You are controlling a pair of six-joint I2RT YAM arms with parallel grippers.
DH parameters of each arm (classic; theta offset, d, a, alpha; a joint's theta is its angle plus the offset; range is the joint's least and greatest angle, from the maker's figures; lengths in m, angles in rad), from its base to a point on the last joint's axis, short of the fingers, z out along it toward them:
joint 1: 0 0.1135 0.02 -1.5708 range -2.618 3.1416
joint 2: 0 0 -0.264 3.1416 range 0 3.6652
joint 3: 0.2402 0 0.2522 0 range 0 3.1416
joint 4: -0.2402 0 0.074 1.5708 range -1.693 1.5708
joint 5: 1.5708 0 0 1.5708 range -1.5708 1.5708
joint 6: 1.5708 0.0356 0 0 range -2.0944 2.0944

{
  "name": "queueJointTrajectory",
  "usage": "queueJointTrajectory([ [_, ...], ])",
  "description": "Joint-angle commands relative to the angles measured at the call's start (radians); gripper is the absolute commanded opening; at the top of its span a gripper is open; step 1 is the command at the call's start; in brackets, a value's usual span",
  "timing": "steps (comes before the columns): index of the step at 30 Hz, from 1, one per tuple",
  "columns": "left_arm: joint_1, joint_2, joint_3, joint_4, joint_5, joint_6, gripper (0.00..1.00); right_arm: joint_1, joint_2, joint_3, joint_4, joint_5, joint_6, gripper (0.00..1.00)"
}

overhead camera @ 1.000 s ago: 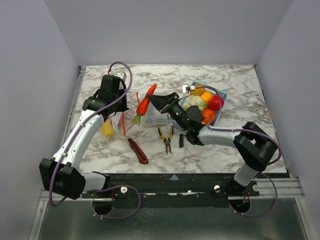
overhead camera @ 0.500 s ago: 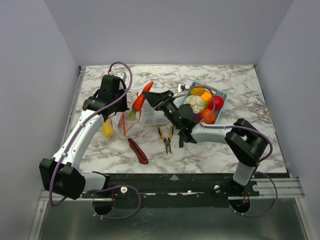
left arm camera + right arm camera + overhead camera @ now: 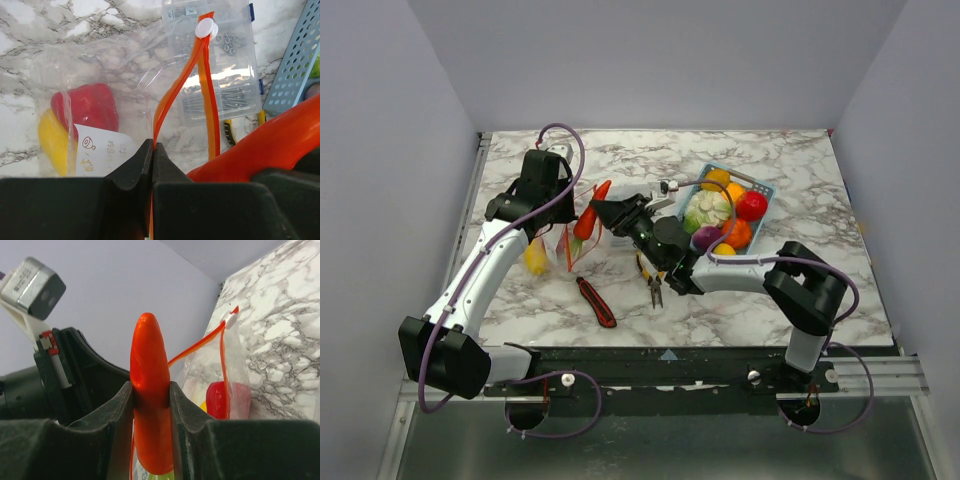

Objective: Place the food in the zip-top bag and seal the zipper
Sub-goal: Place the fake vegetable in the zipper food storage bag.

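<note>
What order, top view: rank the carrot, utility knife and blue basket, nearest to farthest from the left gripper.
1. Carrot, just right of the left gripper.
2. Utility knife, nearer the arm bases.
3. Blue basket, far right.

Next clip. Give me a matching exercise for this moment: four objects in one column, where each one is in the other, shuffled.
Objects
1. carrot
2. red pepper
3. white vegetable
4. knife

Places
A. lying on the table, near its front edge
B. inside the bag
C. in the blue basket
D. clamped in the right tool

Pairs: 1-D, 2-B, 3-C, 4-A
</note>
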Motion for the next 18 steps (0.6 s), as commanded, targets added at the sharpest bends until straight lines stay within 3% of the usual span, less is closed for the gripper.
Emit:
queueJointTrajectory([
  [1,-0.003,-0.018,-0.010,0.017,0.019,-0.006,0.00,0.036,0.012,0.000,-0.043,0.047,-0.062,0.36],
  [6,-0.004,-0.020,-0.009,0.016,0.018,-0.006,0.00,0.039,-0.018,-0.005,-0.106,0.014,-0.075,0.69],
  [18,-0.003,-0.023,-0.012,0.016,0.014,-0.006,0.00,0.039,-0.115,0.064,-0.366,0.072,-0.143,0.71],
])
